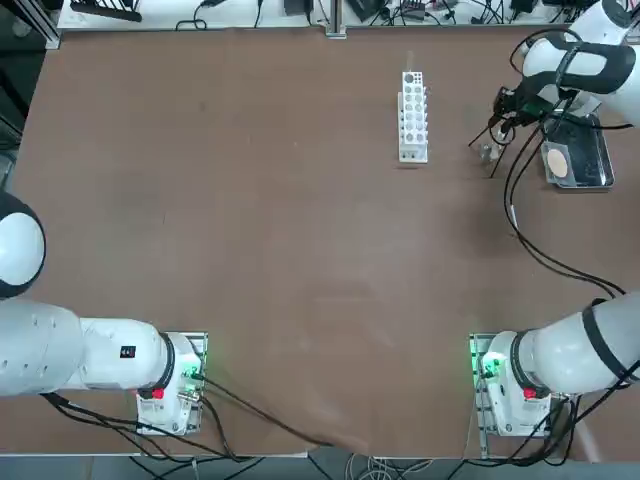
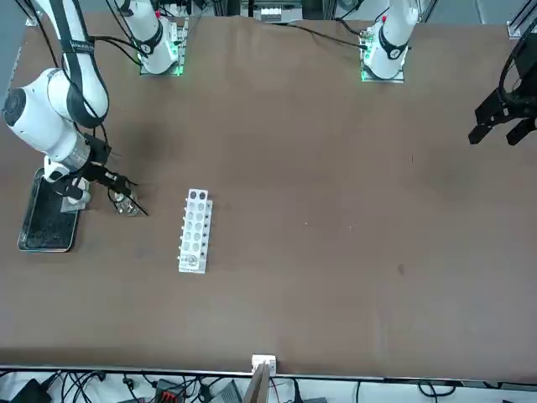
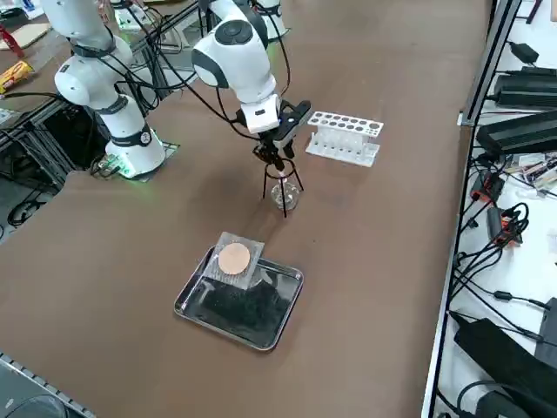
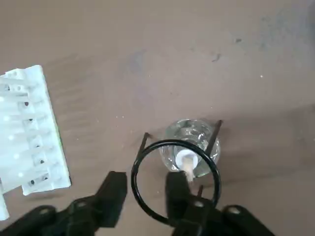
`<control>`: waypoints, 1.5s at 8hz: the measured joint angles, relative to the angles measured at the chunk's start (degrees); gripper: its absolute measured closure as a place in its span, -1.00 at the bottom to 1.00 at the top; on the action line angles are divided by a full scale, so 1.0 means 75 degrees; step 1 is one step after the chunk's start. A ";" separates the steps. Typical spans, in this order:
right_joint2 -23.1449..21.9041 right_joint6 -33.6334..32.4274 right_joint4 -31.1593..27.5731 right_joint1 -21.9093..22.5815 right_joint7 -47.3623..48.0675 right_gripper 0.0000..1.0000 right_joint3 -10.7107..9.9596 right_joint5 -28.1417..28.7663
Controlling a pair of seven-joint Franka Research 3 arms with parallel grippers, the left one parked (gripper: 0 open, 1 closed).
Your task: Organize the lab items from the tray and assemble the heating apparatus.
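The black wire ring stand [image 4: 172, 143] stands on its legs on the table, over the small clear glass piece [image 4: 192, 135]. My right gripper [image 4: 146, 179] hangs just above the ring, open. One finger is inside the ring and one outside, with the wire rim between them and not clamped. The side view shows the ring stand [image 3: 280, 181] and glass piece [image 3: 284, 197] below the gripper [image 3: 276, 150]. The grey mesh with its tan disc [image 3: 233, 259] lies on one end of the shiny metal tray [image 3: 261, 341], slightly over the rim.
A white test-tube rack [image 1: 413, 115] sits left of the stand in the top view, about a hand's width away. The tray [image 1: 602, 160] is close to the table's right edge. The arm's black cable [image 1: 520, 215] hangs in the air along the arm, above the table.
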 joint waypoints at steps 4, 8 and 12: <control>-0.0007 -0.0337 0.0608 0.0070 -0.0206 -1.00 0.0008 -0.0001; -0.0023 -0.1648 0.1444 -0.0029 -0.0255 -1.00 -0.0413 -0.1830; 0.0405 -0.1553 0.1370 -0.0271 -0.0267 -1.00 -0.1045 -0.4587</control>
